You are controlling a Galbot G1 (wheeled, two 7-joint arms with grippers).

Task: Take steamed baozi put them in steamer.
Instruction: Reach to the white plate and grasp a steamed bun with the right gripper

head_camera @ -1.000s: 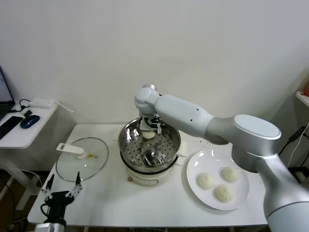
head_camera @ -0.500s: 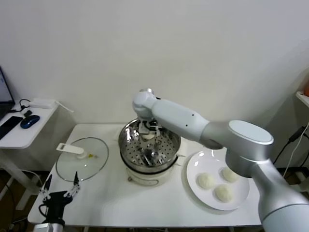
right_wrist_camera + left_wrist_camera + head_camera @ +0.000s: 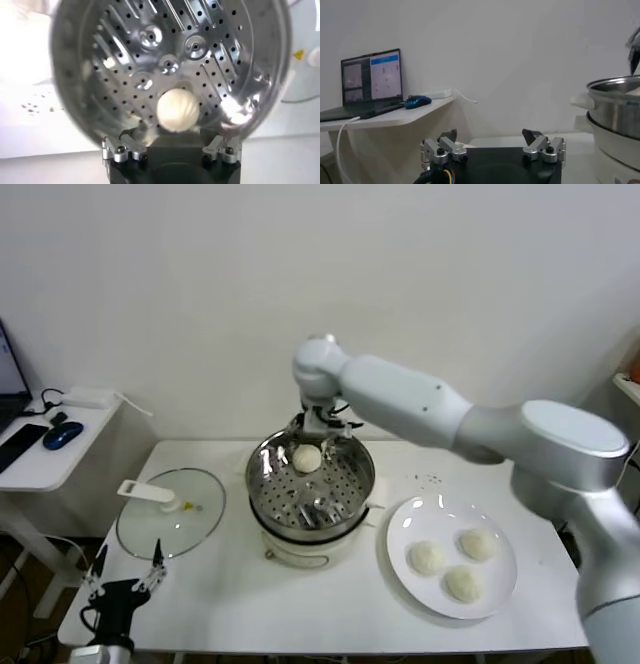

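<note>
One baozi lies on the perforated floor of the steamer, toward its far side. It also shows in the right wrist view, free of the fingers. My right gripper hangs open and empty just above the steamer's far rim; in its own view the right gripper sits above the steamer floor. Three more baozi lie on the white plate to the right. My left gripper is parked open at the table's front left corner.
The glass lid with a white handle lies flat to the left of the steamer. A side table with a mouse and a laptop stands further left. The steamer's wall shows in the left wrist view beyond the left gripper.
My right gripper has let go of the baozi and risen out of the steamer. The baozi now rests on the steamer floor. The left arm has not moved.
</note>
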